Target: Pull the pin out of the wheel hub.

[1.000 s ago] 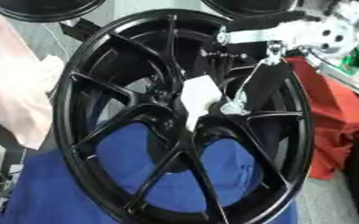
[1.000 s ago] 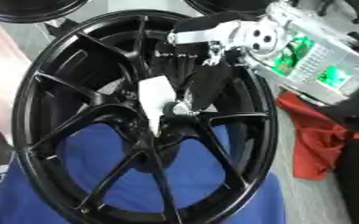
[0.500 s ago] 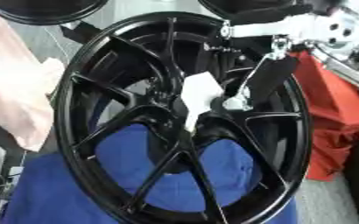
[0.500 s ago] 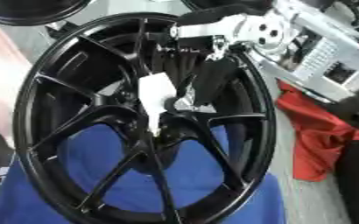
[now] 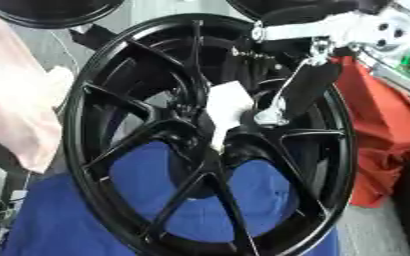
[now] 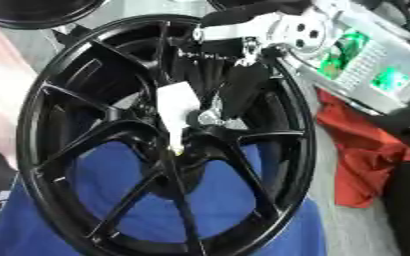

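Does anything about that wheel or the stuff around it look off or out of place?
One thing stands out: a white block-like piece sits over the hub of the black wheel, right where the right hand reaches in. A red cloth lies crumpled beside the rim. No visible damage.

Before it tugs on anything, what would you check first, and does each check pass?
1. Right hand reaches the wheel hub: ok, its fingers end beside the centre.
2. Fingers closed on the pin: cannot tell; the pin itself cannot be made out.
3. White piece not blocking the centre: not ok, it hangs over it.
4. Wheel supported: ok, it rests on blue cloth.
5. Left hand out of the way: ok, not in view.
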Robot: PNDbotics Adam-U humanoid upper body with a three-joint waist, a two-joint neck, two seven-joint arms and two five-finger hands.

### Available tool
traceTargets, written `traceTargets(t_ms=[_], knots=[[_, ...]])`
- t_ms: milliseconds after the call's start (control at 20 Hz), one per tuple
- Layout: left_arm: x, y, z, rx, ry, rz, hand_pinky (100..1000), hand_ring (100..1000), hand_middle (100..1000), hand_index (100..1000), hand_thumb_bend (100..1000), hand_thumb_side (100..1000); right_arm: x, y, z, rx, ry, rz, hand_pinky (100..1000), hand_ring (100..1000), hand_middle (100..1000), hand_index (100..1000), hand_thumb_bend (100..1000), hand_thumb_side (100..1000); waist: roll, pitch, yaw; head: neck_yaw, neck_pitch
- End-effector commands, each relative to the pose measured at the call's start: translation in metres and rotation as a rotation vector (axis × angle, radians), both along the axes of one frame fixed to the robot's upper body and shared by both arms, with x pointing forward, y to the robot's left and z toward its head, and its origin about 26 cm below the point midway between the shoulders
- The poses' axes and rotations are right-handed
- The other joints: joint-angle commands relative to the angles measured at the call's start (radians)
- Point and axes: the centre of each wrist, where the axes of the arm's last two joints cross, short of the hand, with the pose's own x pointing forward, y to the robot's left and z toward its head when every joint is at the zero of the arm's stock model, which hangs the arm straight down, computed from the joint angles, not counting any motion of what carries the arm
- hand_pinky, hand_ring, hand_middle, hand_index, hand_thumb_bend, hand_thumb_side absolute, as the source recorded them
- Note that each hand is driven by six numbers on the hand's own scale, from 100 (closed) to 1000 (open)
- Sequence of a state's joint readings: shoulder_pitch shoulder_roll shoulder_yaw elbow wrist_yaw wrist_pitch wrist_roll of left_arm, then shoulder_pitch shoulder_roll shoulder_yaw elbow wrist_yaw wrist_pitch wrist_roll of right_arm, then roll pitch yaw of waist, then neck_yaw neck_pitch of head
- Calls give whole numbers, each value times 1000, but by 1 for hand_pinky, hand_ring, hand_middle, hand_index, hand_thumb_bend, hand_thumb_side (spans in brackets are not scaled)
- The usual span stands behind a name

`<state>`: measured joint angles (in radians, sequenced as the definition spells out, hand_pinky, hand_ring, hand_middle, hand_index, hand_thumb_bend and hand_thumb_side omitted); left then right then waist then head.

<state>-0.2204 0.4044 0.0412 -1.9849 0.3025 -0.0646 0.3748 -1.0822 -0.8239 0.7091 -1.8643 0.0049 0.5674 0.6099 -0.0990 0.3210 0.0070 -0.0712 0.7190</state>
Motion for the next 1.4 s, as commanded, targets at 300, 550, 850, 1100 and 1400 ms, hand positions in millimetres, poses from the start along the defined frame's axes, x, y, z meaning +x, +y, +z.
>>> traceTargets(t_ms=[300,550,850,1100,1400], knots=[[-2,2,6,4,-20,10,837,700,645,751,159,777,-6,-11,19,27,-85,-26,697,606,491,538,323,100,3,-38,-4,8,-18],[-2,2,5,3,-18,10,838,701,646,752,160,775,-8,-15,22,33,-117,-29,704,608,492,537,323,100,4,-47,-8,10,-24],[-3,3,5,2,-17,7,839,702,647,752,160,773,-9,-20,24,42,-144,-38,706,608,492,537,318,100,6,-57,-11,10,-29],[-3,3,5,0,-17,7,839,702,646,753,160,772,-8,-35,24,52,-177,-80,713,610,493,539,316,100,9,-60,-14,15,-32],[-2,2,5,-4,-18,5,839,703,647,753,161,770,-11,-58,23,85,-229,-136,718,607,491,537,305,100,13,-65,-20,24,-44]])
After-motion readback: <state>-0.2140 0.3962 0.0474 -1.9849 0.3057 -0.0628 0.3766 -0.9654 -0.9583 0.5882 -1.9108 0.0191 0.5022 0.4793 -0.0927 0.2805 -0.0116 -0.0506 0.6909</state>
